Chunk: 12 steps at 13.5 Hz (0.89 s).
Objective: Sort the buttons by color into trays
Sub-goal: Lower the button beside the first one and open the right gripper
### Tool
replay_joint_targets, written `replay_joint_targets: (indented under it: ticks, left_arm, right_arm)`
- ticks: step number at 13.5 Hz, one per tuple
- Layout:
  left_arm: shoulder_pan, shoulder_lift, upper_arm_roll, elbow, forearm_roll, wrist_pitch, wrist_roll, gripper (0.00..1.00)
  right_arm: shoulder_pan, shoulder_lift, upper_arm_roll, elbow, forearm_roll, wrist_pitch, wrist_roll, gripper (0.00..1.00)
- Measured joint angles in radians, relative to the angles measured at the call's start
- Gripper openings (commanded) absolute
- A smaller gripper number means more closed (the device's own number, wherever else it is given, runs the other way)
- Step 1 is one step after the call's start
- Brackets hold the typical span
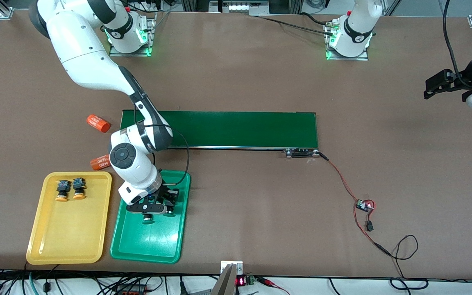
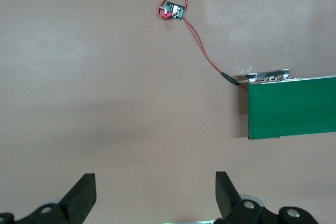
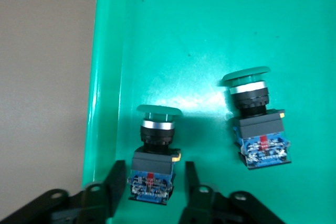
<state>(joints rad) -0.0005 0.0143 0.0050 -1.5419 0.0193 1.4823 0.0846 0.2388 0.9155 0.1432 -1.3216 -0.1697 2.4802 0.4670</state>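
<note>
Right arm point(image 1: 133, 164) partly hides 2 green buttons point(image 1: 170, 211); orange cylinder point(image 1: 100, 162) partly covered.

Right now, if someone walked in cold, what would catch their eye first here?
Probably the right gripper down in the green tray, its open fingers around one green button with a second green button lying beside it. Next, the yellow tray alongside, holding two orange buttons. The left gripper waits open over bare table at its own end.
</note>
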Motion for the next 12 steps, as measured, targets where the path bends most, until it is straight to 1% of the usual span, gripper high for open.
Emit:
replay_joint_targets:
  ticks: [4, 5, 6, 7, 10, 12]
  left_arm:
    - [0.0, 0.0, 0.0, 0.006, 0.0, 0.0, 0.0, 1.0]
    - [0.0, 0.0, 0.0, 0.006, 0.0, 0.0, 0.0, 1.0]
    - [0.0, 0.0, 0.0, 0.006, 0.0, 0.0, 0.0, 1.0]
    - [0.0, 0.0, 0.0, 0.006, 0.0, 0.0, 0.0, 1.0]
    - [0.0, 0.0, 0.001, 0.007, 0.0, -0.001, 0.0, 1.0]
    - [0.0, 0.0, 0.001, 0.007, 0.0, -0.001, 0.0, 1.0]
  right_arm:
    - [-0.005, -0.013, -0.003, -0.007, 0.0, 0.041, -0.004, 1.0]
    - [-0.01, -0.037, -0.004, -0.022, 0.0, 0.031, -0.005, 1.0]
    - [-0.016, -0.073, -0.004, -0.04, 0.0, -0.011, -0.006, 1.0]
    - [-0.024, -0.121, -0.005, -0.054, -0.001, -0.091, -0.012, 1.0]
    - [-0.06, -0.296, -0.005, -0.078, 0.0, -0.397, -0.094, 1.0]
    - [-0.09, -0.398, -0.005, -0.095, 0.021, -0.54, -0.131, 1.0]
